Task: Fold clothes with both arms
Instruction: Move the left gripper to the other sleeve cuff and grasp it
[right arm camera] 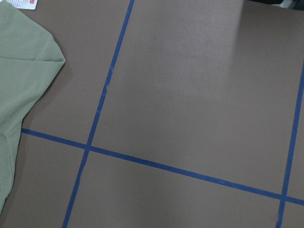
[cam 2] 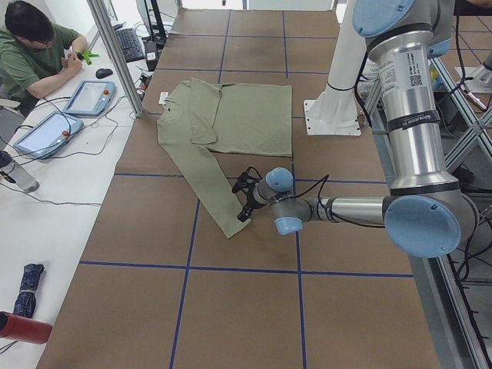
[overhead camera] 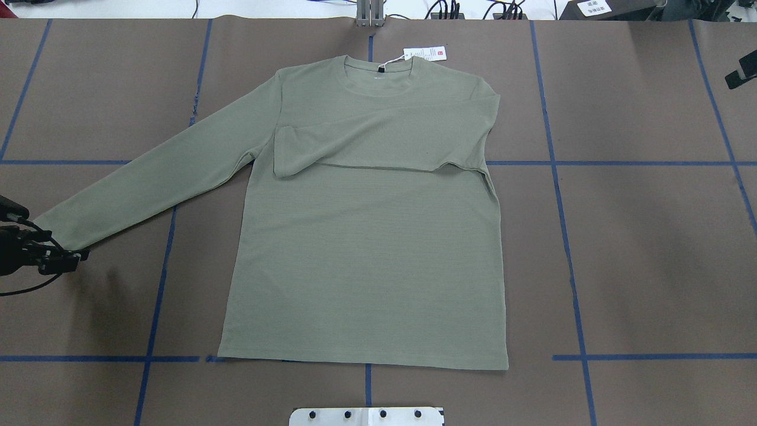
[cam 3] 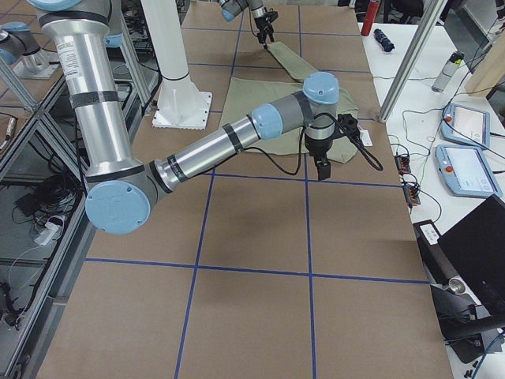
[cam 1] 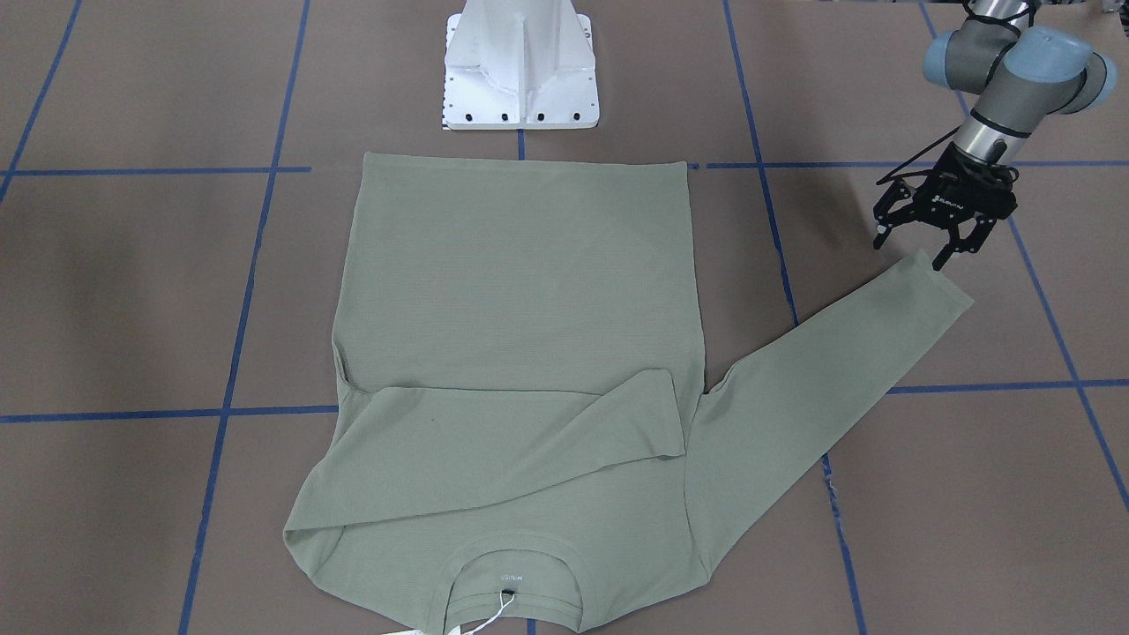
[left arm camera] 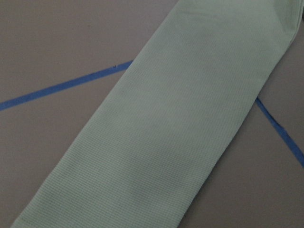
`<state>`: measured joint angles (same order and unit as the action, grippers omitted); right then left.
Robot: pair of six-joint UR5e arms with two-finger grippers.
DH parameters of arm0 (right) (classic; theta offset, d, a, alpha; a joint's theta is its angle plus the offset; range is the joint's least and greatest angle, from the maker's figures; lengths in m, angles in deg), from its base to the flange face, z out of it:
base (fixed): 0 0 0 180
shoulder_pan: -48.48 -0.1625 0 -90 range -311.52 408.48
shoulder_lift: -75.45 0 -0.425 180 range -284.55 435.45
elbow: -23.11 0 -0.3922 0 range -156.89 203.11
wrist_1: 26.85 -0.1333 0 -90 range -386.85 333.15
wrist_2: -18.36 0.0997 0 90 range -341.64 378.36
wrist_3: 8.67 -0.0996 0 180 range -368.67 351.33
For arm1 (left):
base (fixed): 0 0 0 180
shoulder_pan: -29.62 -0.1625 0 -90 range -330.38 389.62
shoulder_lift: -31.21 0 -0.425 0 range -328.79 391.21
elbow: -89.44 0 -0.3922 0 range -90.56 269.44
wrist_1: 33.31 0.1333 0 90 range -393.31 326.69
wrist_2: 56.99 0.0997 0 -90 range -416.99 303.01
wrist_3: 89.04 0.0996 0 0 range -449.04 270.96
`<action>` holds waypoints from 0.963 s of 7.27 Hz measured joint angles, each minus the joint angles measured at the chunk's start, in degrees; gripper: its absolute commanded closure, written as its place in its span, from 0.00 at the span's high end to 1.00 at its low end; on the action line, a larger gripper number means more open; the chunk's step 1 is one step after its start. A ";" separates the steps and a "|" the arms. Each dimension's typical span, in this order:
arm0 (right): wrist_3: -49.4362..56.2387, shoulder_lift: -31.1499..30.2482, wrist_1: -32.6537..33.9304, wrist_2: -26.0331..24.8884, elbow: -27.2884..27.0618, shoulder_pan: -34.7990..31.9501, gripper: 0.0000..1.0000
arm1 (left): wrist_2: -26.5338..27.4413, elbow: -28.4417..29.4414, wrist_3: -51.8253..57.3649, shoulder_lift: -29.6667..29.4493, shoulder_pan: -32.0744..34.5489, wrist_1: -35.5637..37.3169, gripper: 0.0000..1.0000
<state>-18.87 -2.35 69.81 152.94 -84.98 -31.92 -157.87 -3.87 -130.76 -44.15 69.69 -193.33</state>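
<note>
**Cuff of the spread sleeve waits beside the open left gripper**

Nearest the robot, the hem (overhead camera: 361, 355) of the sage-green shirt (overhead camera: 366, 260) lies straight and flat, just beyond the white pedestal (overhead camera: 366, 416). The shirt rests on the brown table (overhead camera: 639, 266), near its middle, with the neck pointing away from the robot.

At the near left, the left gripper (cam 1: 913, 250) hovers with its 2 fingers spread wide and holds nothing. Its tips are just beside the cuff (cam 1: 935, 287) of the left sleeve (overhead camera: 159, 177), which runs out diagonally from the shoulder, fully extended. The left wrist view shows only that sleeve's fine ribbed knit lying smooth over a blue tape line (left arm camera: 71, 85).

Farther out, the right sleeve (overhead camera: 378, 139) is folded across the chest. The right gripper (cam 3: 322, 168) hangs over bare table to the right of that shoulder; its jaws stand wide open.

Farthest is the crew collar (overhead camera: 378, 80), with the white hang tag (overhead camera: 424, 54) on the table just beyond it.

The knit looks light, soft and limp, so it will likely drape and trail rather than keep its shape. The cuff's doubled edge looks the best place for a pinch, low against the table. From there, 1 sleeve remains to fold across.
</note>
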 measured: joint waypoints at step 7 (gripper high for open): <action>-0.08 -0.84 0.01 -0.08 -0.10 -0.02 1.00 | 1.12 1.70 0.29 0.28 -0.56 -0.09 0.26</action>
<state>-18.95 -3.20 69.82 152.86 -85.08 -31.94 -156.75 -2.17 -130.47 -43.87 69.13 -193.42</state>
